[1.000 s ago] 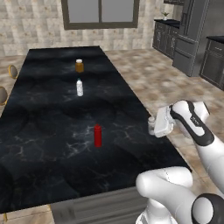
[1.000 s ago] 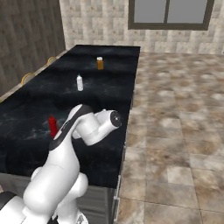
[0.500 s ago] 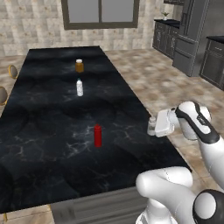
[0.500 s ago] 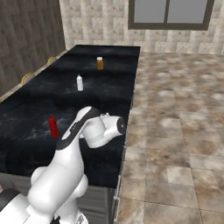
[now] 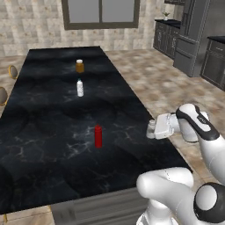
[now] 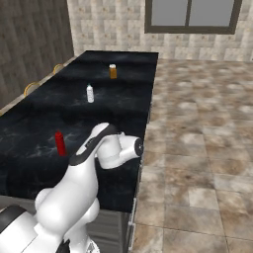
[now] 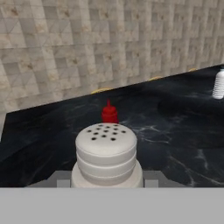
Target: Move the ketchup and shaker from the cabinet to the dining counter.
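The shaker (image 5: pixel 151 128), a stubby pale cylinder with a perforated cap (image 7: pixel 106 151), sits between the fingers of my gripper (image 5: pixel 154 130), which is shut on it at the right edge of the dining counter (image 5: pixel 48 118). I cannot tell whether it touches the top. The ketchup (image 5: pixel 98 136) stands upright on the black marbled top, to the left of the shaker. In the hand view the ketchup (image 7: pixel 109 113) shows just beyond the shaker. From the right base view the ketchup (image 6: pixel 60 143) stands left of my arm. The cabinet is out of the hand view.
An amber jar (image 5: pixel 79 66) and a slim white bottle (image 5: pixel 80 88) stand farther along the counter. Stool backs (image 5: pixel 3 94) line its left side. Tiled floor lies to the right, with dark cabinets (image 5: pixel 193 44) at the back right.
The arm's elbow has shifted slightly to the right and down. The hand and the shaker have hardly moved, and the ketchup has stayed put.
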Available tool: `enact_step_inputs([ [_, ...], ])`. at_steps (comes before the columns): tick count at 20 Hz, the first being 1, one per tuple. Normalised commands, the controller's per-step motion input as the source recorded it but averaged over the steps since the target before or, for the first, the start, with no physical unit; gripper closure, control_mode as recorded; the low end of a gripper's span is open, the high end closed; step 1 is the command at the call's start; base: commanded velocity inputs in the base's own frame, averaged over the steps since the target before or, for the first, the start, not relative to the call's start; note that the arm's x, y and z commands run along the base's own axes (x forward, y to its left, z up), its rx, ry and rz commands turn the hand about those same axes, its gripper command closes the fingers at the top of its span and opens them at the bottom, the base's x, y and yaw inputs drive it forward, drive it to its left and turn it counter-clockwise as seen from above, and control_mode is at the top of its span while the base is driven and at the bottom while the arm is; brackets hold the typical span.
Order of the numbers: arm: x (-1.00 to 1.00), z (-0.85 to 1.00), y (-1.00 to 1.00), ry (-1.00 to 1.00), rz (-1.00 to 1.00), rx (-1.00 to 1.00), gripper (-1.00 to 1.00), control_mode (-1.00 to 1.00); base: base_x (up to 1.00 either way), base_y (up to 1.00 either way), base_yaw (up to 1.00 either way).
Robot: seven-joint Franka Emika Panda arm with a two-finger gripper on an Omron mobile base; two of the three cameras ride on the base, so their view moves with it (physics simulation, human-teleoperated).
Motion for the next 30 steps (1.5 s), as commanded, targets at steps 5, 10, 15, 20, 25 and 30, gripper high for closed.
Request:
enact_step_inputs([
  [5, 0.03, -0.06, 0.0, 0.03, 0.0, 0.01, 1.0, -1.0, 0.0, 0.0, 0.0],
  [10, 0.0, -0.08, 0.0, 0.03, 0.0, 0.0, 1.0, -1.0, 0.0, 0.0, 0.0],
  [15, 0.0, -0.22, 0.0, 0.0, 0.0, 0.0, 1.0, -1.0, 0.0, 0.0, 0.0],
  [20, 0.03, -0.31, 0.0, -0.03, 0.0, 0.0, 1.0, -1.0, 0.0, 0.0, 0.0],
  [25, 0.01, -0.24, 0.0, -0.04, 0.0, 0.0, 1.0, -1.0, 0.0, 0.0, 0.0],
  [30, 0.06, -0.1, 0.0, -0.01, 0.0, 0.02, 1.0, -1.0, 0.0, 0.0, 0.0],
])
